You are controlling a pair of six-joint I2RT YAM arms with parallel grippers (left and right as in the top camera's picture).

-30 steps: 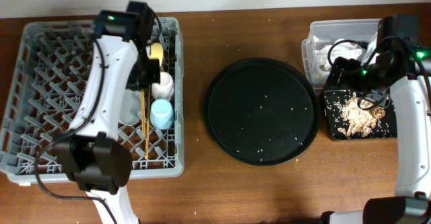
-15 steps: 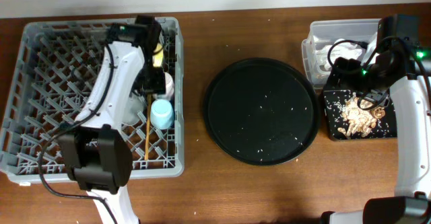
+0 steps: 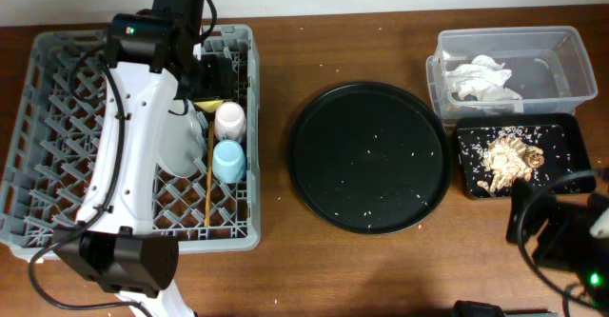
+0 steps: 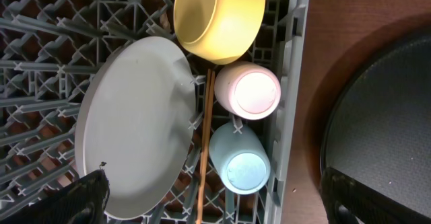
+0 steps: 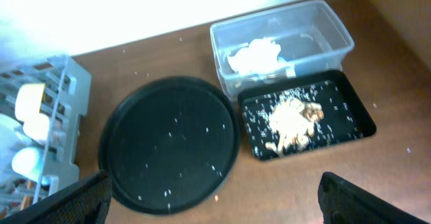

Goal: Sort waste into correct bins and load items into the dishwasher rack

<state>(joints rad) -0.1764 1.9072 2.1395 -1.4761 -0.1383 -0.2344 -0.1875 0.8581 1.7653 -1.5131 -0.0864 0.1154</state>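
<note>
The grey dishwasher rack [image 3: 76, 127] holds a pale plate [image 4: 135, 123], a yellow bowl [image 4: 219, 15], a pink cup [image 4: 249, 93], a light-blue cup [image 4: 239, 160] and wooden chopsticks [image 4: 204, 150]. My left gripper [image 4: 215, 207] hangs open above them with nothing between its fingers; from overhead the left gripper [image 3: 217, 77] hides most of the bowl. White tissues [image 3: 481, 79] lie in the clear tub [image 3: 561, 41]. Brown food scraps [image 3: 509, 160] lie in the shallow black tray [image 3: 561, 131]. My right gripper [image 5: 219, 207] is open and empty, high over the table's front right [image 3: 547, 227].
A large round black tray [image 3: 369, 157] speckled with crumbs sits between the rack and the bins. The rack's left half is bare pegs [image 3: 67, 165]. Bare wooden table [image 3: 381, 269] runs along the front.
The left gripper went from shut to wide open and drew up above the bowl and cups. The right arm pulled away from over the bins to the front right corner.
</note>
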